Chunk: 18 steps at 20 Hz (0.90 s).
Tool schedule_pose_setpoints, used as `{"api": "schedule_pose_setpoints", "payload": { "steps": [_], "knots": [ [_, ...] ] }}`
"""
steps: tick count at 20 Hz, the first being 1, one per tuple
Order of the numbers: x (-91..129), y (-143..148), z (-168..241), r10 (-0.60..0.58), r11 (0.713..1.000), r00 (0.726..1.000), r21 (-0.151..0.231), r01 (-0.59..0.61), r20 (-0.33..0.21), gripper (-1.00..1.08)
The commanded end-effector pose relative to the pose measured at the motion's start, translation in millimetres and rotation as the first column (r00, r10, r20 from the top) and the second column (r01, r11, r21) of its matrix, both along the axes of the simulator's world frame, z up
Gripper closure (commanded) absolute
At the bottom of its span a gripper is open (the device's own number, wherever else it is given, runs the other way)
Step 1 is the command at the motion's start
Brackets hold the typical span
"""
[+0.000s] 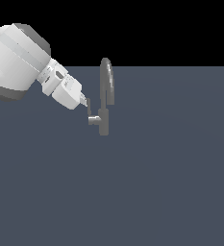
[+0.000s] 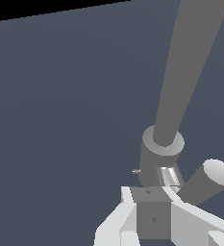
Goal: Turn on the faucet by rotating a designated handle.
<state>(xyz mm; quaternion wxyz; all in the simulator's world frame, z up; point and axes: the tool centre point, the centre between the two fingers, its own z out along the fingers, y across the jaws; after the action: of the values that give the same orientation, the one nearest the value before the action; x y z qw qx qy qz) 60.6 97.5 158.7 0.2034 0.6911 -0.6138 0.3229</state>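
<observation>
One arm reaches in from the exterior view's left, its gripper tilted down and touching, or just short of, the handle, a short stub branching from the post of the faucet, which stands well in from the counter's far edge. The jaws look close together, but I cannot tell whether they pinch anything. The contact step seems in hand; next, a steady sideways push should rotate the lever.

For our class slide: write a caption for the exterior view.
Gripper of a white arm reaches the handle of a grey faucet.
</observation>
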Motion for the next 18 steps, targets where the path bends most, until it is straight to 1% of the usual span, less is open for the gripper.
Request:
{"api": "schedule_pose_setpoints", "payload": {
  "steps": [1, 7, 18],
  "knots": [
    [6.4, -3.4, -1.2, -0.019, 1.000, 1.000, -0.008, 0.020, 0.011, 1.08],
    [13.0, -7.3, -1.7, -0.039, 0.999, 0.999, -0.016, 0.040, 0.023, 1.08],
    [9.1, -7.1, 0.0, -0.035, 0.999, 0.999, -0.014, 0.035, 0.021, 1.08]
  ]
}}
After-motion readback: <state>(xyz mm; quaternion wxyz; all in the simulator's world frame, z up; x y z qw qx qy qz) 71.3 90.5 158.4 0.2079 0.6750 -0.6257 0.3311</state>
